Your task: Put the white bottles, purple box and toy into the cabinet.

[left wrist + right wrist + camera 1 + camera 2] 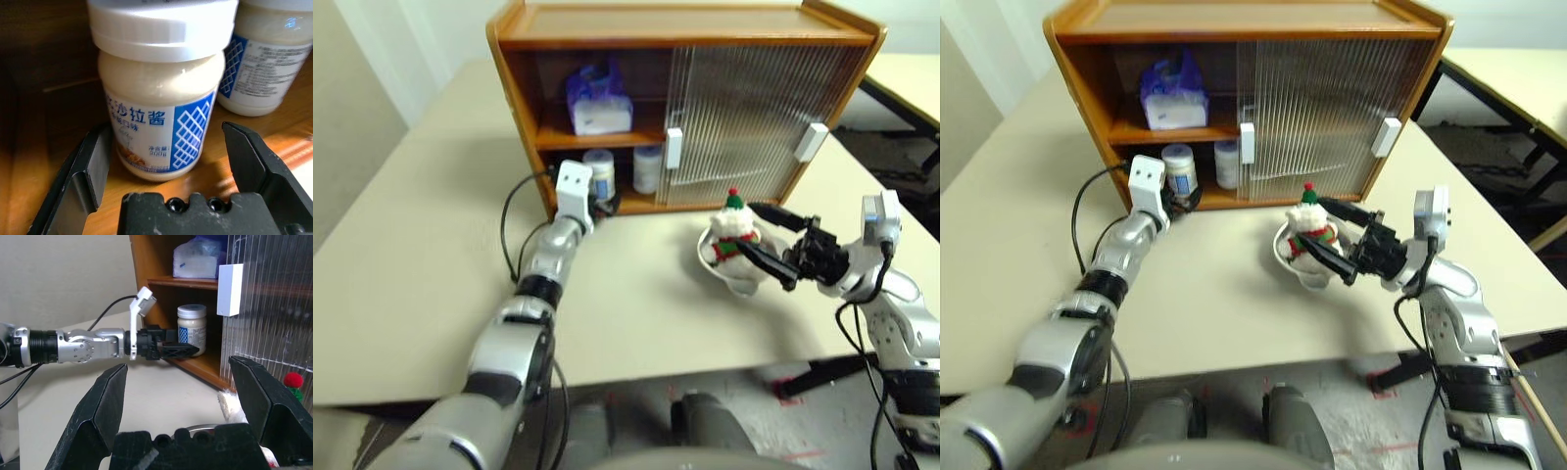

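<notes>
The cabinet (685,24) stands at the back of the table with its left half open. On its upper shelf sits the purple box (598,100). Two white bottles (600,168) (647,168) stand side by side on the lower shelf. My left gripper (165,130) is open at the mouth of that shelf, a finger on each side of the nearer bottle (161,107) with slim gaps; the other bottle (264,63) is behind it. The toy (729,227) sits in a metal bowl (729,276) in front of the cabinet. My right gripper (746,225) is open right beside the toy, holding nothing.
Ribbed sliding doors with white handles (674,149) (811,142) cover the cabinet's right half. Bare beige table (431,294) stretches to the left and front. The table's front edge runs just below the arms, and another table (911,78) stands at the far right.
</notes>
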`<move>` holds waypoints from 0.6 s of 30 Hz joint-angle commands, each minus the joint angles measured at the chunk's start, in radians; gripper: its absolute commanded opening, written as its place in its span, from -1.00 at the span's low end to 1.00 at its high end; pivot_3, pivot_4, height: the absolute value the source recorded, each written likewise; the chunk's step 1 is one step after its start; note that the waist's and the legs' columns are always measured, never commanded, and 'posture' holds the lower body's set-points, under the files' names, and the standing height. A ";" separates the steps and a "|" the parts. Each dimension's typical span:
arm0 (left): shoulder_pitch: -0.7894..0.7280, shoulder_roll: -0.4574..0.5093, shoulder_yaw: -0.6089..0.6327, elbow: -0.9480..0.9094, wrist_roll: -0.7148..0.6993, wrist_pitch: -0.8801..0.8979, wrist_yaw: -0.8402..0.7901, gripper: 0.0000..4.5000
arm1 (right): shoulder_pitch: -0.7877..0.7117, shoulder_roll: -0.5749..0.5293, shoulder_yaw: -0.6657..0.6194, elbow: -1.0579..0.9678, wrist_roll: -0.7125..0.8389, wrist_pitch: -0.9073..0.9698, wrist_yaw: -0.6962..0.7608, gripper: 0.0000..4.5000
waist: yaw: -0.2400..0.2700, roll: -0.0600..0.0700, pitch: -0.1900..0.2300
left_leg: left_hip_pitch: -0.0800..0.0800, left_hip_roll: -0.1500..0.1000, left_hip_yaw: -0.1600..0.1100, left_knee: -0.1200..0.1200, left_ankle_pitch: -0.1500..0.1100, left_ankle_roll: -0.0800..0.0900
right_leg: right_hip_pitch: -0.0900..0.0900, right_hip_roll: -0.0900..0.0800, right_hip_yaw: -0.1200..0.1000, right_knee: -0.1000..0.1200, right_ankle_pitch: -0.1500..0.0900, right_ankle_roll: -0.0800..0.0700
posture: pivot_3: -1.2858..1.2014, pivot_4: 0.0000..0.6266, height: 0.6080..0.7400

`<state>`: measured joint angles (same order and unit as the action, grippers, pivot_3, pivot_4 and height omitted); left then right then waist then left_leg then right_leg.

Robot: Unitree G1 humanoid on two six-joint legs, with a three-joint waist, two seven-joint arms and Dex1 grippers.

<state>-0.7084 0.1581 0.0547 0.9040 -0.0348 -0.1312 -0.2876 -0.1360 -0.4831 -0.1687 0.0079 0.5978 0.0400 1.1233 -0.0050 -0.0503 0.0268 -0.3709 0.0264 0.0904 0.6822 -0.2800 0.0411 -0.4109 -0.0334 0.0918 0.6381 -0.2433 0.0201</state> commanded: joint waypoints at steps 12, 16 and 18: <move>0.223 0.032 -0.130 -0.628 -0.196 0.157 -0.482 0.42 | -0.008 0.006 -0.014 0.065 -0.003 -0.037 0.024 1.00 | 0.011 0.001 -0.001 | 0.001 0.000 0.000 0.000 0.001 0.000 | 0.001 -0.001 0.000 0.002 0.000 -0.001 | 0.09 -1.00 1.00; 0.169 0.008 -0.167 -0.614 -0.196 0.136 -0.539 -0.36 | -0.011 0.009 -0.013 0.076 -0.006 -0.049 0.025 1.00 | 0.014 0.002 -0.001 | 0.004 0.000 0.001 0.000 0.001 0.002 | 0.004 0.000 0.001 0.000 0.000 -0.001 | 0.08 -1.00 1.00; 0.139 -0.009 -0.185 -0.588 -0.180 0.122 -0.539 -0.67 | -0.009 0.010 -0.013 0.076 -0.006 -0.053 0.023 1.00 | 0.014 0.001 -0.001 | 0.004 0.000 0.001 0.000 0.002 0.003 | 0.004 0.001 0.002 -0.001 0.000 -0.001 | 0.08 -1.00 1.00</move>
<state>-0.5463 0.1603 -0.1028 0.2911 -0.2304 0.0083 -0.8167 -0.1434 -0.4752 -0.1697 0.0803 0.5969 0.0026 1.1456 0.0088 -0.0488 0.0255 -0.3671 0.0258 0.0920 0.6823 -0.2778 0.0442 -0.4069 -0.0326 0.0943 0.6363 -0.2435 0.0194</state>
